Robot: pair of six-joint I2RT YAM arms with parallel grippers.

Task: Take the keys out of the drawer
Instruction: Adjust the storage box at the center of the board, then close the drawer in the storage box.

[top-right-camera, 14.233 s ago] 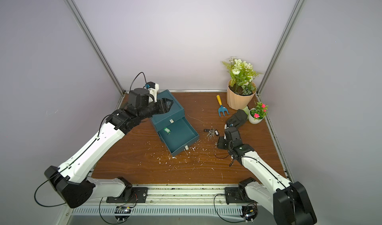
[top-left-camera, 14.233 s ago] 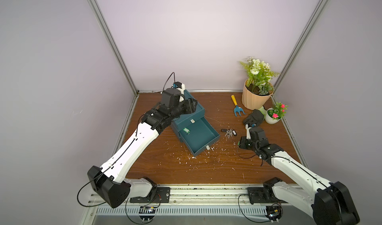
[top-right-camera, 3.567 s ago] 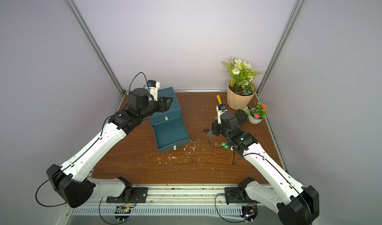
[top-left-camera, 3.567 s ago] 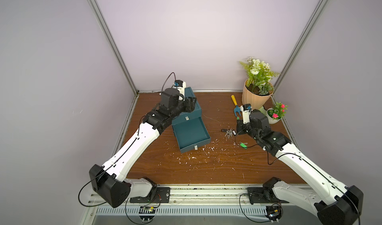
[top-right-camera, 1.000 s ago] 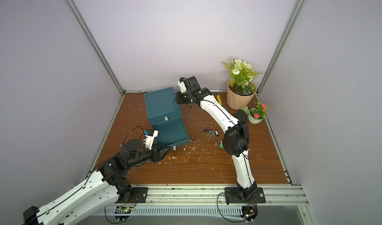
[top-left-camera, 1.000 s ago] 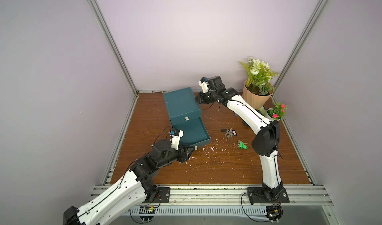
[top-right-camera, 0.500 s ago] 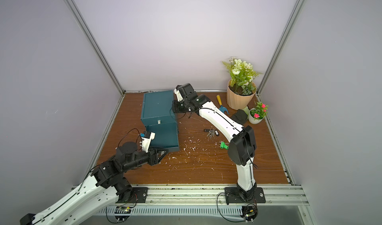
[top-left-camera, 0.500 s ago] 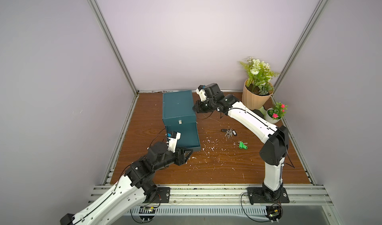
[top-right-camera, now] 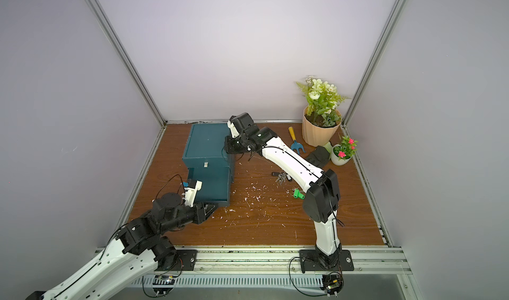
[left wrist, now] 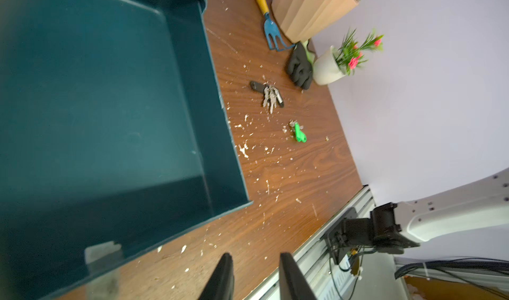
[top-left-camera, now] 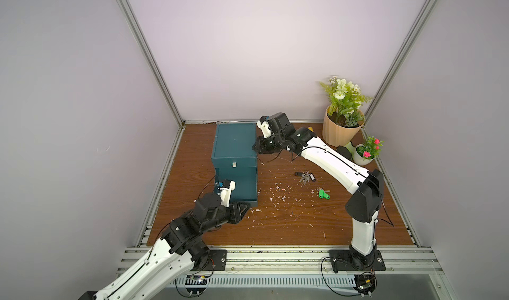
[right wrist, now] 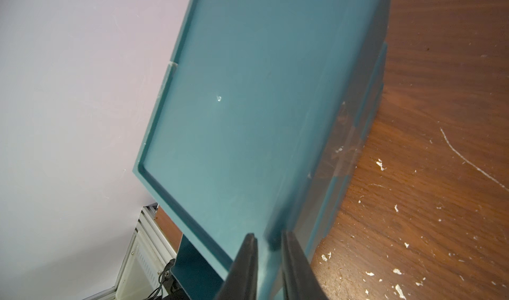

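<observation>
Our right arm is hiding part of the silver key bunch in a top view; the drawer, cropped in the left wrist view, is showing bare floor. The bunch and the green-tagged key are lying on the surface right of it. Our right hand is pinching the cabinet by its rim; our left hand is hovering slightly parted, empty.

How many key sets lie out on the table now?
2: a silver bunch with black tags right of the drawer, a green-tagged key nearer the front rail. More may be hidden.
</observation>
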